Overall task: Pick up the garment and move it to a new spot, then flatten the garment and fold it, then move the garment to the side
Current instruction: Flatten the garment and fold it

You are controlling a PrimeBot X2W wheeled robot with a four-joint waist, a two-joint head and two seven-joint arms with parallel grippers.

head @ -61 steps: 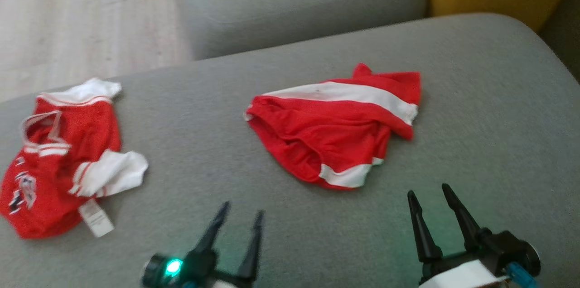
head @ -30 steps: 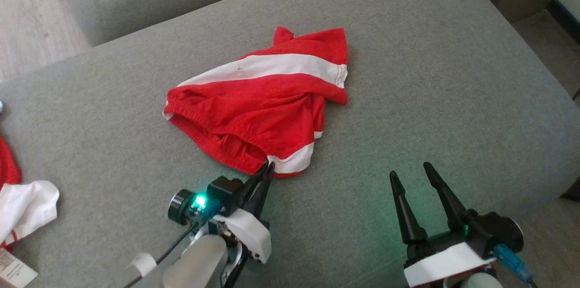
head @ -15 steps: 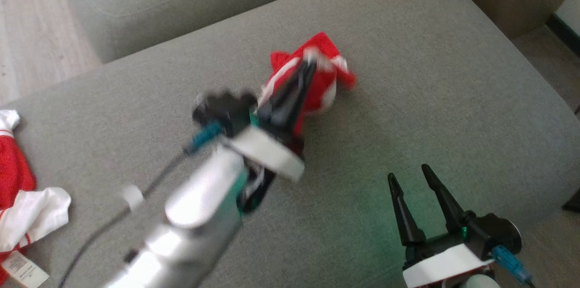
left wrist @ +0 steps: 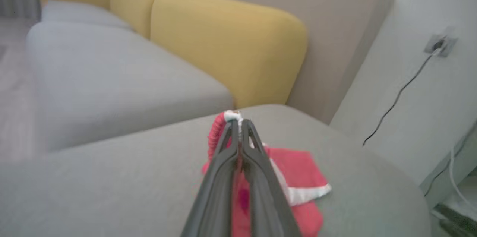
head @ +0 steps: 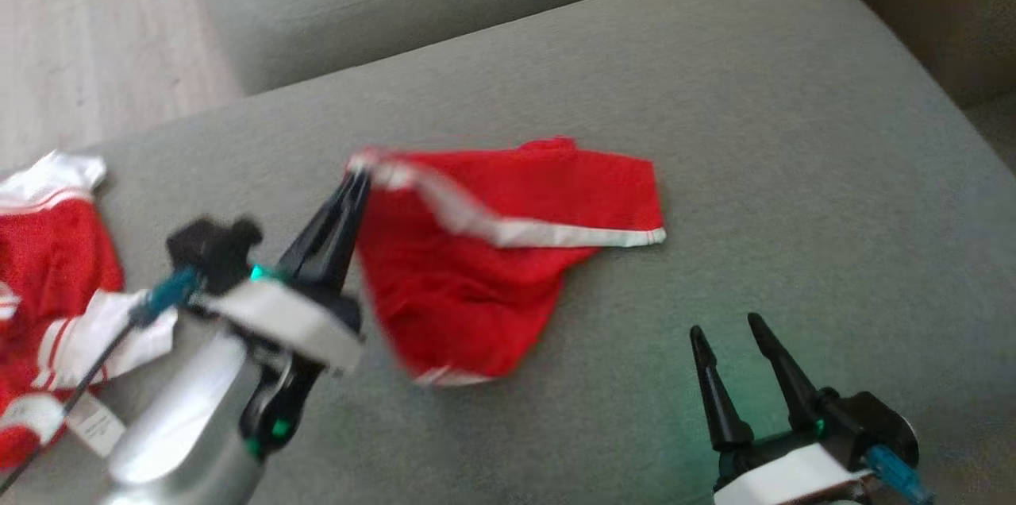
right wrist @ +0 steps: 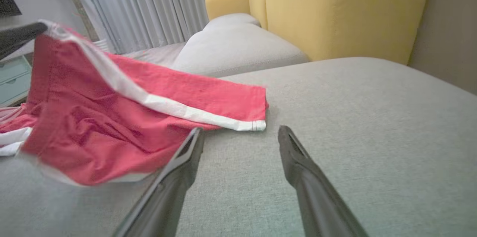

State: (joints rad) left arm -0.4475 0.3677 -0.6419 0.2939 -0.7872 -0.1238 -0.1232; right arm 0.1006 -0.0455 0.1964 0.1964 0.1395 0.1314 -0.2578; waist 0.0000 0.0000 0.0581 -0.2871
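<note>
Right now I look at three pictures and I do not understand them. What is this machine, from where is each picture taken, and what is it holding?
It is a robot with two arms, and each arm ends in a claw of two long dark fingers. One picture comes from a camera on its head, looking down at a grey sofa cushion. The other two come from small cameras on the wrists, each looking along its own claw.

The left claw is shut on the white-trimmed edge of the red shorts and lifts that corner, while the far end of the shorts rests on the cushion. The left wrist picture shows the same pinch up close.

The right claw is open and holds nothing; it waits near the shorts.

A second red and white garment lies at the left.
</note>
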